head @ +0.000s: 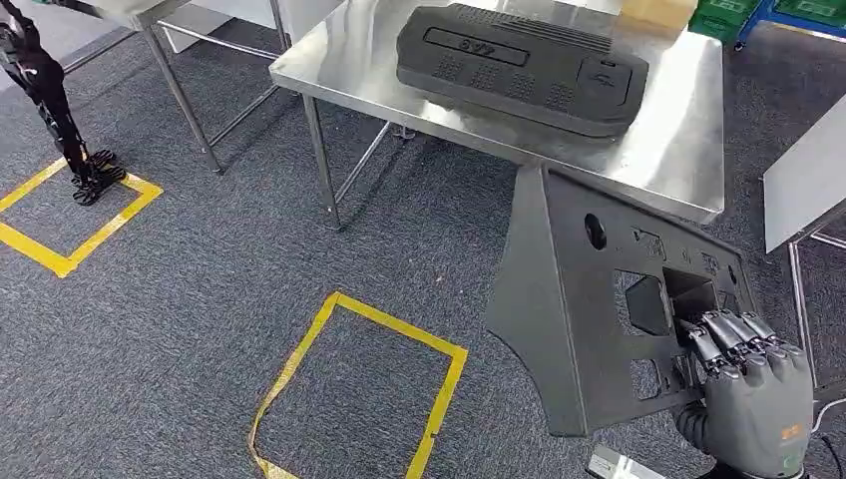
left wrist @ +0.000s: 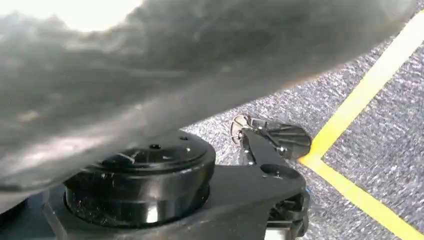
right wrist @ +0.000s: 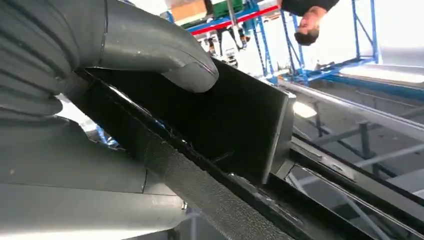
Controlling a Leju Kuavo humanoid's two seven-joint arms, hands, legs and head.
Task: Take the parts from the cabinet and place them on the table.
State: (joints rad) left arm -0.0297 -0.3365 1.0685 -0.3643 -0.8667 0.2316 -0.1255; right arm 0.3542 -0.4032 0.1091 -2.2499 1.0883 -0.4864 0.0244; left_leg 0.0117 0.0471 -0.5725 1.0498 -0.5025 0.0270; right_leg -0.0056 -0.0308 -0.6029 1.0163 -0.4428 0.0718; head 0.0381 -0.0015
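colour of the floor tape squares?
Yellow. The tape squares on the grey carpet show best in the head view.

The far stainless-steel table (head: 666, 150) is brushed and softly reflective. On it lies a matt dark-grey moulded plastic panel (head: 524, 68). The near-right dark-grey cut-out panel (head: 599, 309), probably plastic, looks finely grained. The right hand (head: 750, 384) has a smooth, matt grey shell. The grey carpet floor (head: 200, 289) is coarse, with glossy yellow tape (head: 439, 384).

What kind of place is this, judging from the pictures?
Probably a factory or workshop test area. A stainless steel table holds a dark moulded part, yellow tape squares mark the grey carpet, and blue metal racking stands behind. The right robot hand grips a dark panel.
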